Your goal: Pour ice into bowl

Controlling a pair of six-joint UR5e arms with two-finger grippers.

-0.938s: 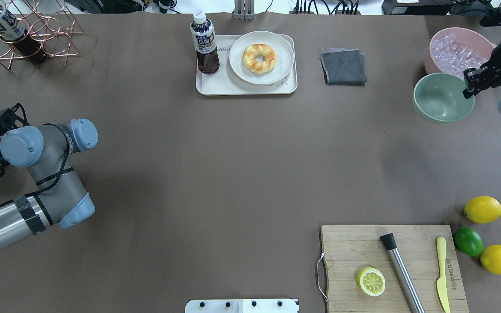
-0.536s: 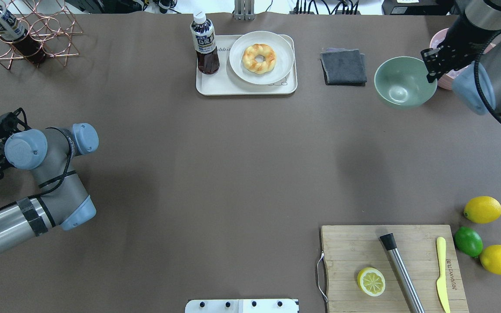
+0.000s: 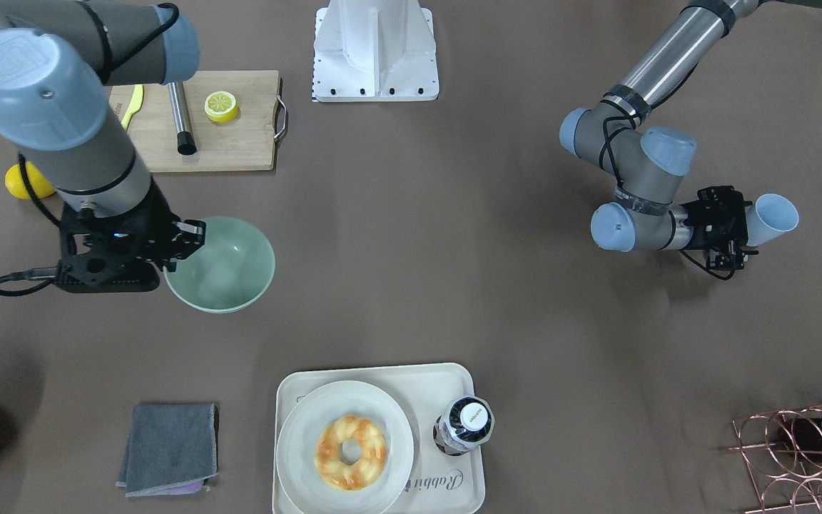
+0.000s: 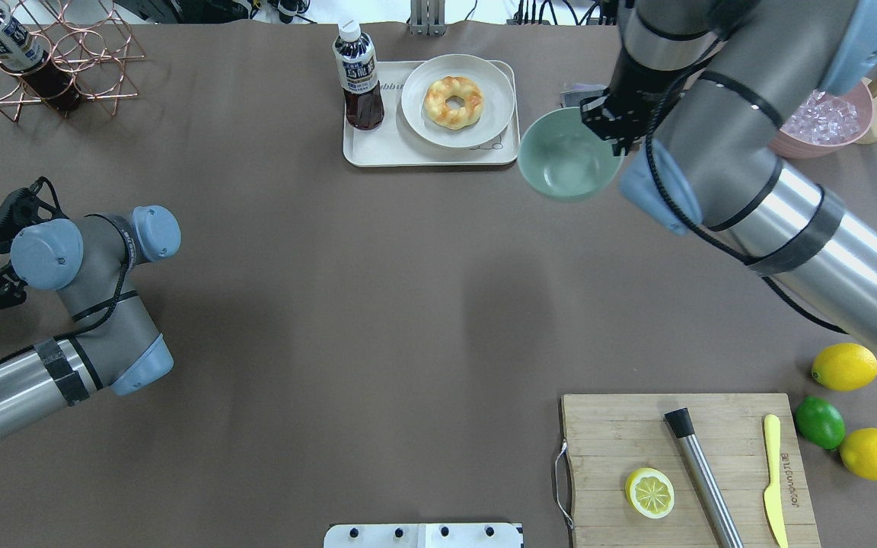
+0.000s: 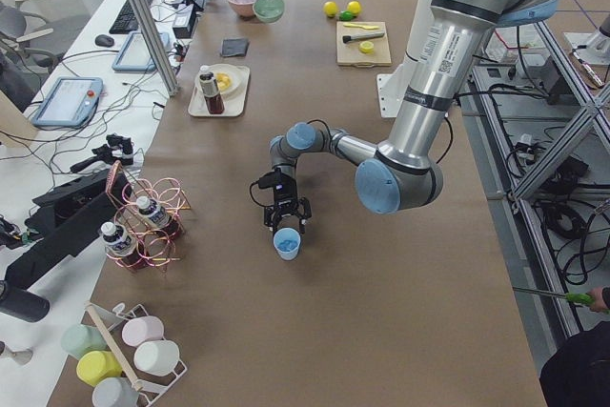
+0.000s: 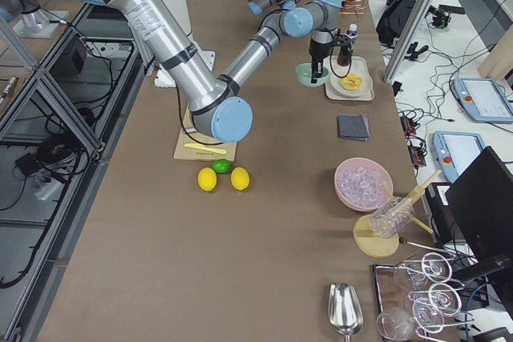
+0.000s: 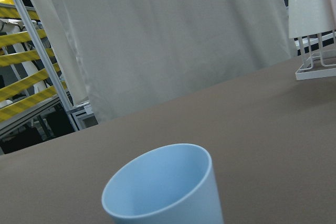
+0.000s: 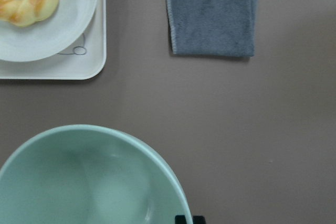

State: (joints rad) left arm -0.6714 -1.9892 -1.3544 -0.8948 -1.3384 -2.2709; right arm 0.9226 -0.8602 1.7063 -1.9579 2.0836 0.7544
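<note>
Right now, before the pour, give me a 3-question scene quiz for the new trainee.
1. True or false: the bowl already has ice in it.
2. Where is the ice? A) in the pink tub B) in the bowl C) on the plate
3. Short answer: what do the left jaws hold?

Key
1. False. The bowl is empty.
2. A.
3. Nothing yet.
</note>
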